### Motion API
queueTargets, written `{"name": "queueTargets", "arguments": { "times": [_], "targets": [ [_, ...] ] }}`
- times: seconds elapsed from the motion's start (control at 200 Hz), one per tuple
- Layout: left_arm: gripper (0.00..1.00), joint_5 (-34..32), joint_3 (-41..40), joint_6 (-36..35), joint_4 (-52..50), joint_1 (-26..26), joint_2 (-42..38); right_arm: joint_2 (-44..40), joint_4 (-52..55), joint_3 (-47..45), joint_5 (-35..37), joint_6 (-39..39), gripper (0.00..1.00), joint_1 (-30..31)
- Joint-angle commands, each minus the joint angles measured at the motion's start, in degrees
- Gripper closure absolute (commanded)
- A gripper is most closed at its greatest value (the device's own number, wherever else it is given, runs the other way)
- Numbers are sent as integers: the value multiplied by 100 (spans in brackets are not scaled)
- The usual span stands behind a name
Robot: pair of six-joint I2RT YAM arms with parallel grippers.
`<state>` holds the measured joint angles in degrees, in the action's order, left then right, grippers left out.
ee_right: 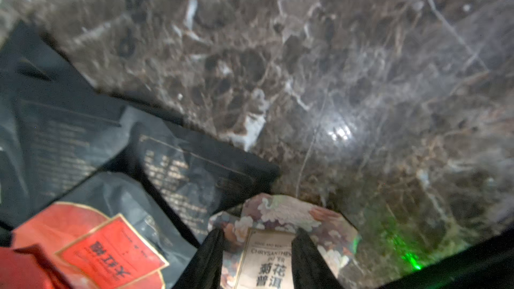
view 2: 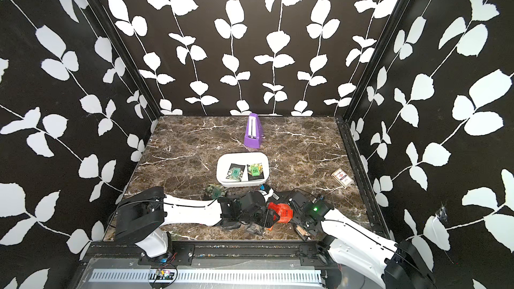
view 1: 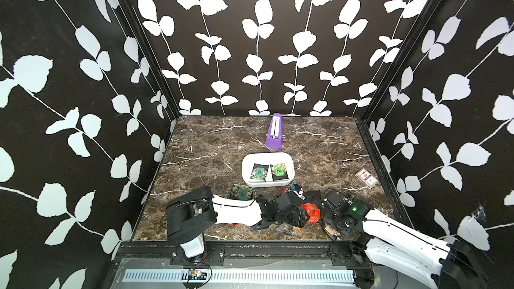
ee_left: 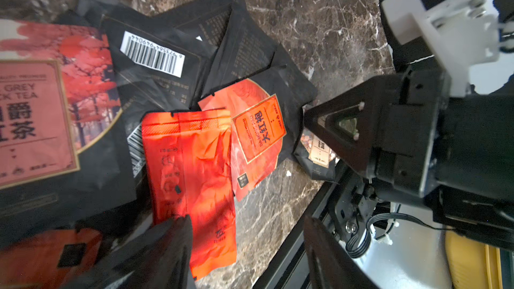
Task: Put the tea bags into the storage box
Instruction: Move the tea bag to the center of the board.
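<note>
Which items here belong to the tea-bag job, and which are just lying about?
Part of the job: storage box; two tea bags inside it; tea bag pile near the table's front edge; loose green-faced tea bag by the box.
Just lying about: purple wedge with white stripe; printed card-like pack.

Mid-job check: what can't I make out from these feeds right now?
1. How many tea bags lie in the pile: both top views, arms cover it.
2. Whether the right gripper grips the floral sachet: right wrist view, blurred, fingers hide the contact.
3. Whether the left gripper touches the orange sachet: left wrist view, blurred finger covers its end.
4. Print on the sachets in the storage box: too small in top views.
</note>
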<state>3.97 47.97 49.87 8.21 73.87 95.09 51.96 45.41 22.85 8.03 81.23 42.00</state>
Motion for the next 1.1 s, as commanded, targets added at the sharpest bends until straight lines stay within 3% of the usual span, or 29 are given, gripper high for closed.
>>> {"name": "queueTargets", "arguments": {
  "times": [0.0, 0.325, 0.5, 0.66, 0.785, 0.875, 0.985, 1.095],
  "targets": [
    [38, -271, -9, 40, -7, -2, -97, 24, -702, -305, -203, 215, 58, 30],
    [38, -353, -138, 264, 16, -109, -139, 582, -2114, -218, -231, -12, 59, 29],
    [40, -58, -147, 473, 283, -216, 43, 508, -1005, 421, 148, -636, 61, 29],
    [44, 111, -48, 550, 463, -232, 241, -122, -455, 369, 414, -743, 63, 32],
    [46, 266, 108, 584, 512, -233, 400, -650, -483, 158, 481, -789, 68, 22],
    [48, 340, 191, 591, 557, -232, 495, -838, -594, -35, 500, -789, 79, 14],
    [48, 362, 316, 575, 505, -216, 609, -758, -771, -201, 414, -816, 92, -42],
    [49, 395, 441, 586, 445, -209, 728, -514, -914, -257, 263, -873, 98, -175]
  ]
}}
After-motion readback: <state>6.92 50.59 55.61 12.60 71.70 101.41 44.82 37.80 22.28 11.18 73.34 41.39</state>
